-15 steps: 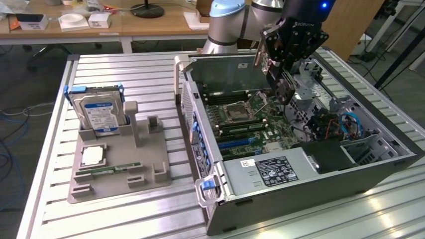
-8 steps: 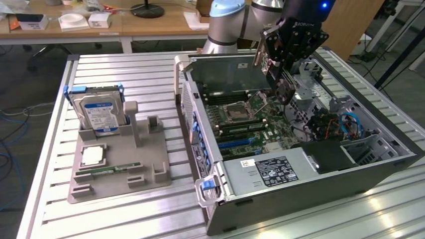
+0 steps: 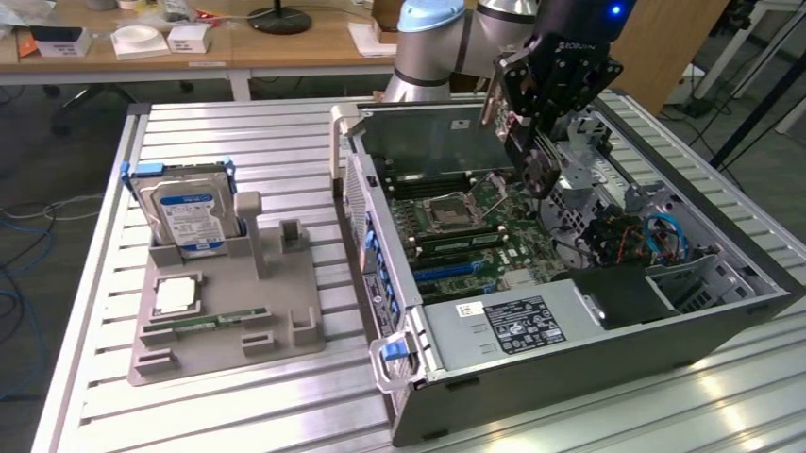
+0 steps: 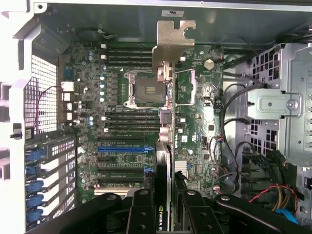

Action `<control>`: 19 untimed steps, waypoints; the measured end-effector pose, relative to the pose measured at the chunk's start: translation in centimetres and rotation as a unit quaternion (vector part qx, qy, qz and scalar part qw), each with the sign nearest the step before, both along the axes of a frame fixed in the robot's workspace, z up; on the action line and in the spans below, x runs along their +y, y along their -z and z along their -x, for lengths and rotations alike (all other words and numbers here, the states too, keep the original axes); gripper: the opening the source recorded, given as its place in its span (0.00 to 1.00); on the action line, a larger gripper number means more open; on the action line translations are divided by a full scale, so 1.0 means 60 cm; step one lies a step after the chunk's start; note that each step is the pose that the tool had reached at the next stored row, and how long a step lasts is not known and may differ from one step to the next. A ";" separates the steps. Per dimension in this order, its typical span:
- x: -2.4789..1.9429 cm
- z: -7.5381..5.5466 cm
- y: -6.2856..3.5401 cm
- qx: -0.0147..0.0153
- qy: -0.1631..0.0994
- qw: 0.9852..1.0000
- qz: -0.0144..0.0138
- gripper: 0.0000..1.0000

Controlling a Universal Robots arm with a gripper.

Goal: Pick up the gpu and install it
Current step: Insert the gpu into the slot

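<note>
While it hangs over the motherboard (image 4: 122, 129) inside the open computer case (image 3: 592, 354), the pincer (image 4: 165, 197) clasps the gpu (image 4: 171, 46) edge-on.

Slatted metal table (image 3: 226, 132) is sitting mid-room. Wooden desk (image 3: 302, 45) is running along behind it, carrying white boxes (image 3: 139, 40) and a black round stand base (image 3: 279, 19). Grey floor (image 3: 57, 142) is showing beside the table at the exterior view's left, loose cables (image 3: 28, 215) lying on it. Brown wooden panel (image 3: 667, 47) is standing behind the table's far corner at the exterior view's right. Light is glaring off the table's near slats.
</note>
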State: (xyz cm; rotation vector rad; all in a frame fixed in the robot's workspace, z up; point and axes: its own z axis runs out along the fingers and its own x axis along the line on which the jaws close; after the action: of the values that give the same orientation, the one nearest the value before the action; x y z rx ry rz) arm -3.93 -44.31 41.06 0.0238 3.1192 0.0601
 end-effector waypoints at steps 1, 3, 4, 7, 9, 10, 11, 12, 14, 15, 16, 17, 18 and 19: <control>0.0000 0.000 0.000 0.000 -0.001 1.000 0.000 0.26; 0.0000 0.000 0.000 0.000 -0.003 1.000 0.000 0.26; 0.0000 0.000 0.000 0.000 -0.005 1.000 0.000 0.26; 0.0000 0.000 0.000 0.000 -0.010 1.000 0.000 0.26; 0.0000 0.000 0.000 0.000 -0.013 1.000 0.000 0.26; 0.0000 0.000 0.000 0.000 -0.015 1.000 0.000 0.26; 0.0000 0.000 0.000 0.000 -0.016 1.000 0.000 0.26; 0.0000 0.000 0.000 0.000 -0.018 1.000 0.000 0.26; 0.0000 0.000 0.000 0.000 -0.021 1.000 0.000 0.26; 0.0000 0.000 0.000 0.000 -0.023 1.000 0.000 0.26; 0.0000 0.000 0.000 0.000 -0.024 1.000 0.000 0.26; 0.0000 0.000 0.000 0.000 -0.026 1.000 0.000 0.26; 0.0000 0.000 0.000 0.000 -0.027 1.000 0.000 0.26; 0.0000 0.000 0.000 0.000 -0.029 1.000 0.000 0.26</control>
State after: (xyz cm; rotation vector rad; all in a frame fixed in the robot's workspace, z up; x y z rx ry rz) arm -3.93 -44.31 41.06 -0.0668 3.1197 0.0610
